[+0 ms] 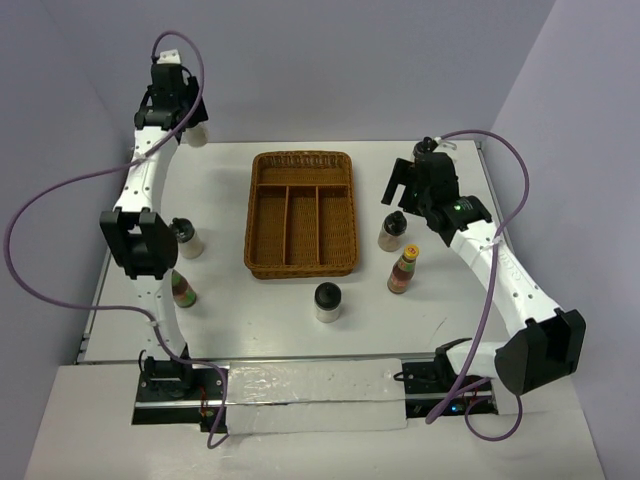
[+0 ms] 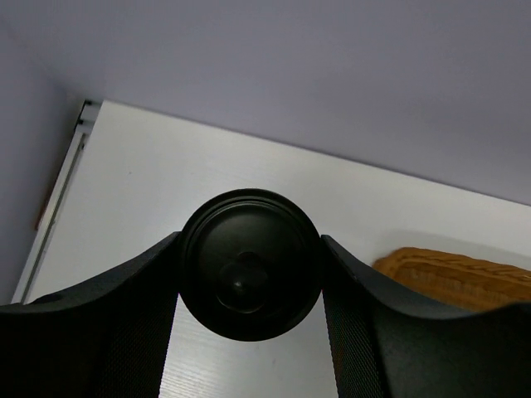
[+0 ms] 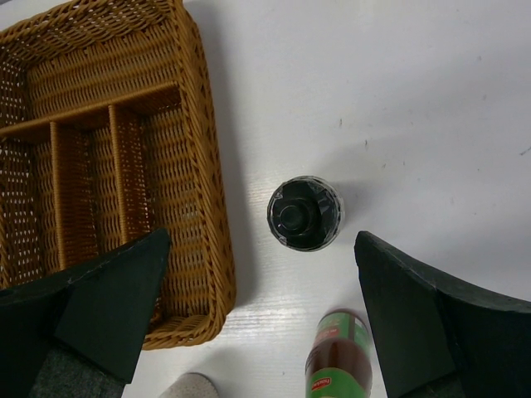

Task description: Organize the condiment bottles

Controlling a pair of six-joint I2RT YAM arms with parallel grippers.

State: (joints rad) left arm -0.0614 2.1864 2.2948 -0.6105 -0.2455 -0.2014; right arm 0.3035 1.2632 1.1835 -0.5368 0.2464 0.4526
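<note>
My white table [image 1: 250, 325] carries a wicker tray [image 1: 300, 267] at its middle. Left of it stand a black-capped bottle [image 1: 187, 240] and a red bottle [image 1: 183, 290]. To the right are a second black-capped bottle [image 1: 391, 233] and a second red bottle [image 1: 404, 270], and in front a third black-capped bottle [image 1: 328, 302].

4 squat whitish bottles [image 1: 198, 135] [image 1: 188, 243] [image 1: 327, 305] [image 1: 390, 238] w/ black caps, 2 slim reddish-brown bottles [image 1: 184, 292] [image 1: 402, 275] w/ yellow caps, 1 wicker tray [image 1: 252, 215], 2 arms [image 1: 140, 195] [image 1: 505, 275]

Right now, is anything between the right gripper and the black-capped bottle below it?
Nothing visible. The right gripper is open above the black-capped bottle; the wicker tray and reddish-brown bottle stand apart beside it.
</note>
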